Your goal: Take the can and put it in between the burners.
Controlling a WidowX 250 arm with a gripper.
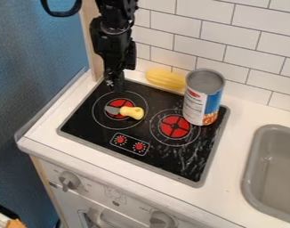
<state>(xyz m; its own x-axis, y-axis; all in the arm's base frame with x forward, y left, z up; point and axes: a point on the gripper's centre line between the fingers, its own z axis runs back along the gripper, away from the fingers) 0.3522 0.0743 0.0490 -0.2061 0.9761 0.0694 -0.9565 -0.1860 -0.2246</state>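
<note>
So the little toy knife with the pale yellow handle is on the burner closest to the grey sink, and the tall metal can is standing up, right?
Not quite: the camera view shows the little toy knife with the pale yellow handle on the red-centred burner farther from the grey sink. The tall metal can is standing up.

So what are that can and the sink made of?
The can looks like metal, its bare top dull gray, with a printed, probably paper label around it. The sink seems plastic: matte gray, softly rounded, without metallic shine, or possibly painted metal.
</note>
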